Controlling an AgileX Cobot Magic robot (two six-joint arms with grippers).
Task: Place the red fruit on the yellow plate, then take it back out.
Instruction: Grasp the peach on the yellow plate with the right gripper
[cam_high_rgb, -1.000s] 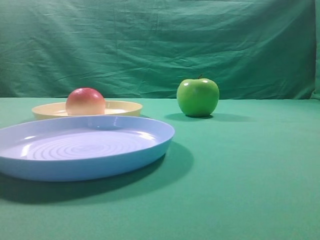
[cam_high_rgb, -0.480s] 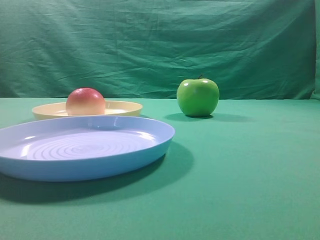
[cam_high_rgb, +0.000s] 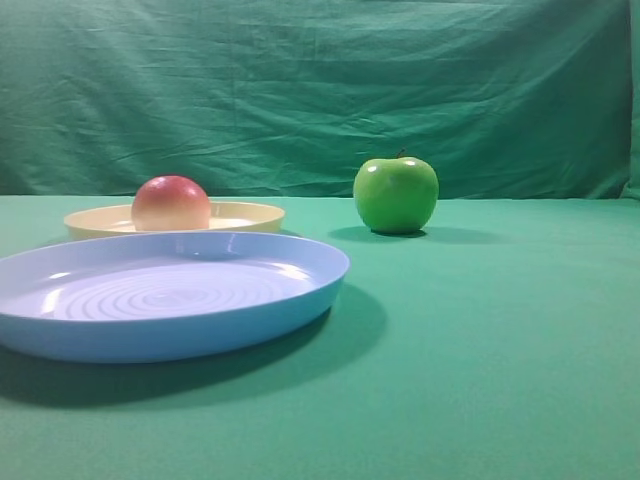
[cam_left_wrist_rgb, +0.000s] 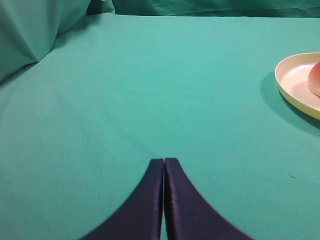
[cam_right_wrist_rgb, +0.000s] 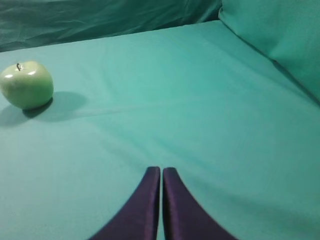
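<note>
The red fruit (cam_high_rgb: 171, 203) rests on the yellow plate (cam_high_rgb: 250, 214) at the back left of the exterior high view. The left wrist view catches the same yellow plate (cam_left_wrist_rgb: 292, 82) at its right edge, with a sliver of the red fruit (cam_left_wrist_rgb: 315, 80) on it. My left gripper (cam_left_wrist_rgb: 164, 161) is shut and empty over bare green cloth, well short of and left of the plate. My right gripper (cam_right_wrist_rgb: 161, 170) is also shut with nothing in it, over cloth far from the fruit. Neither gripper shows in the exterior high view.
A large light blue plate (cam_high_rgb: 300, 300) with concentric rings sits in front of the yellow plate. A glossy green apple (cam_high_rgb: 396, 194) stands to the right, also visible as the apple (cam_right_wrist_rgb: 26, 85) at the right wrist view's left. Green cloth covers table and backdrop.
</note>
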